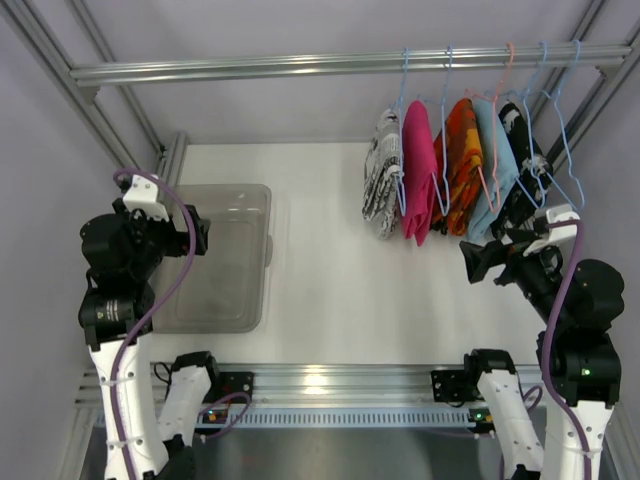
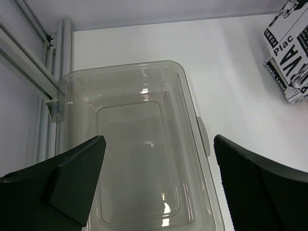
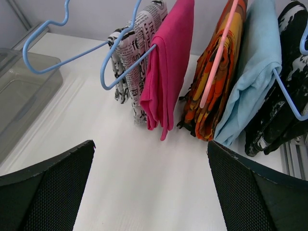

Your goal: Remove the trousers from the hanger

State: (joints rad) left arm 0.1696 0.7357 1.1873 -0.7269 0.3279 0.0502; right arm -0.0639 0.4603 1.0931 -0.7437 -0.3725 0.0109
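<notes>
top external looks steeply down over the whole table (image 1: 320,285) from behind. left wrist peers close down into the bin (image 2: 139,144); right wrist faces the hanging trousers (image 3: 131,62) (their edge shows in left wrist too).

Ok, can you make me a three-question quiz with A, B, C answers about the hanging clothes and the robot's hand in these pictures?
1. Where in the row do the white newspaper-print cloth trousers hang?
A. left end
B. middle
C. right end

2. How many garments hang from the silver metal rail?
A. two
B. five
C. nine

3. The black two-finger right gripper is:
A. open and empty
B. shut on the trousers
C. shut on a spoon

Answers:
1 A, nothing hangs to their left.
2 B, the top view shows five side by side.
3 A, its fingers stand wide apart with nothing between them.
</notes>
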